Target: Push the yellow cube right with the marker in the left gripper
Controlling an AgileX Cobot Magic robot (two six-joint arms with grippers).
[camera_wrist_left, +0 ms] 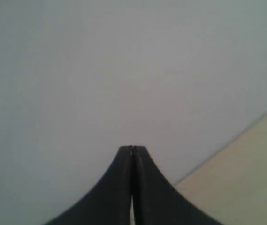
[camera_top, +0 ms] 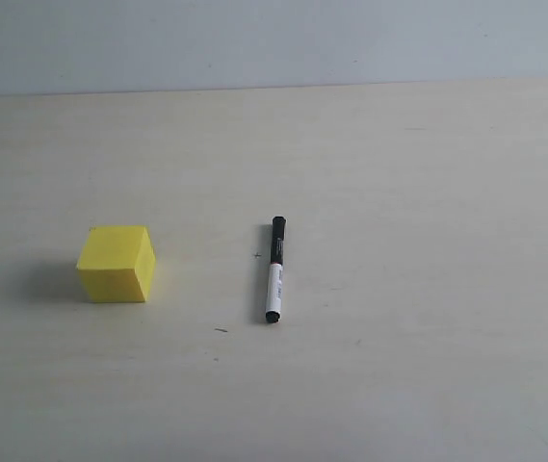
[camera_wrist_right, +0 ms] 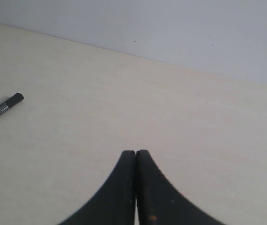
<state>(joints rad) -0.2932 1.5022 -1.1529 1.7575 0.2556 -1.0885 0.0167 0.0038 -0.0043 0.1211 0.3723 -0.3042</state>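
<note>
**Marker Not Yet Held**

The left gripper (camera_wrist_left: pixel 132 148) is seen pressed closed and empty. It is aimed at the wall, well apart from the marker (camera_top: pixel 274 270) lying near the yellow cube (camera_top: pixel 116 264). The round barrel could be rolled away if pinched off-centre.

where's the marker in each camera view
Exterior view: the marker lies on the table near the middle, right of the yellow cube.
Left wrist view: not in it; only the shut left claw, wall and table.
Right wrist view: its black end, cut off at the picture's edge, apart from the right claw.
Shared landmark: the table's far edge against the grey wall.
</note>
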